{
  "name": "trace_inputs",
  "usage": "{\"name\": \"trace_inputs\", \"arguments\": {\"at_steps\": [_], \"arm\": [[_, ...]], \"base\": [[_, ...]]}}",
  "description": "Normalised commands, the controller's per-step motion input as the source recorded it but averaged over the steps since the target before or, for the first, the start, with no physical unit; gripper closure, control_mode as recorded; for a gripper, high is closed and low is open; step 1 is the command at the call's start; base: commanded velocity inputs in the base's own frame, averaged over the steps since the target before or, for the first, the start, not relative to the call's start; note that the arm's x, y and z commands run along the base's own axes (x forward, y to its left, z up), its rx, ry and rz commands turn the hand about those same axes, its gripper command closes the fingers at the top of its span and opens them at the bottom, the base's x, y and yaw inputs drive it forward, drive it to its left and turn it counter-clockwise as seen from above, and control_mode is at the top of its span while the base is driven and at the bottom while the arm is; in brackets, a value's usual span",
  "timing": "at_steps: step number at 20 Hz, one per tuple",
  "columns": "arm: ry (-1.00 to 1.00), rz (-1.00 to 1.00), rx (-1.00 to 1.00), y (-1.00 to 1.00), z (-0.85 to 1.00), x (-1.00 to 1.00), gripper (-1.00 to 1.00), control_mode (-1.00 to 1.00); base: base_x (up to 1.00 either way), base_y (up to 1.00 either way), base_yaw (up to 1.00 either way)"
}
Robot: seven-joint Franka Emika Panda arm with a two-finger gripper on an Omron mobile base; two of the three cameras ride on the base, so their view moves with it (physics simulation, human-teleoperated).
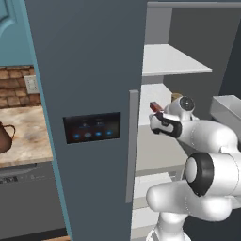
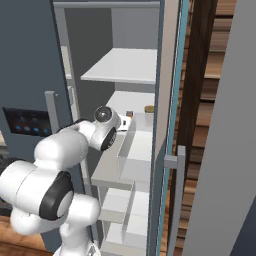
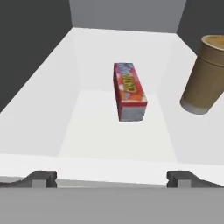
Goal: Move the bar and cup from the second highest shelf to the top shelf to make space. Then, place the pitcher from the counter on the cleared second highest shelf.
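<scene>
The red bar point(image 3: 129, 91) lies lengthwise on the second highest shelf point(image 3: 109, 140), its pale end toward me. To its right on the same shelf stands the tan cup point(image 3: 205, 76). My gripper point(image 3: 112, 179) is open just before the shelf's front edge, with the bar ahead of it and nothing between its fingertips point(image 3: 41, 178). From the left base view the bar point(image 1: 155, 107) and cup point(image 1: 176, 96) show just past my hand, below the top shelf point(image 1: 174, 61). The brown pitcher point(image 1: 4, 136) stands on the counter point(image 1: 26, 141) at far left.
The closed grey fridge door point(image 1: 84, 70), with a dark control panel point(image 1: 92, 128) and a vertical handle point(image 1: 132, 146), separates the shelves from the counter. A pale bin point(image 2: 137, 147) sits by my hand on the right. Lower shelves point(image 2: 117, 205) lie below.
</scene>
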Motion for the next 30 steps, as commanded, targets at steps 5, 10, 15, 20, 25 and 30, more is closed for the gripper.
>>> {"name": "trace_inputs", "arguments": {"at_steps": [5,10,15,20,25,30], "arm": [[0.00,0.00,0.07,-0.01,0.00,0.31,-1.00,-1.00],[0.00,0.00,0.02,-0.01,0.00,0.26,-1.00,-1.00],[0.00,0.00,0.01,-0.09,0.00,0.25,-1.00,-1.00],[0.00,0.00,0.02,-0.14,-0.01,0.26,-1.00,-1.00],[0.00,0.00,0.00,-0.08,-0.14,0.25,-1.00,-1.00],[0.00,0.00,0.00,-0.02,-0.26,0.24,-1.00,-1.00]], "base": [[0.00,0.00,0.00],[0.00,0.00,0.00],[0.00,0.00,0.00],[0.00,0.00,0.00],[0.00,0.00,0.00],[0.00,0.00,0.00]]}}
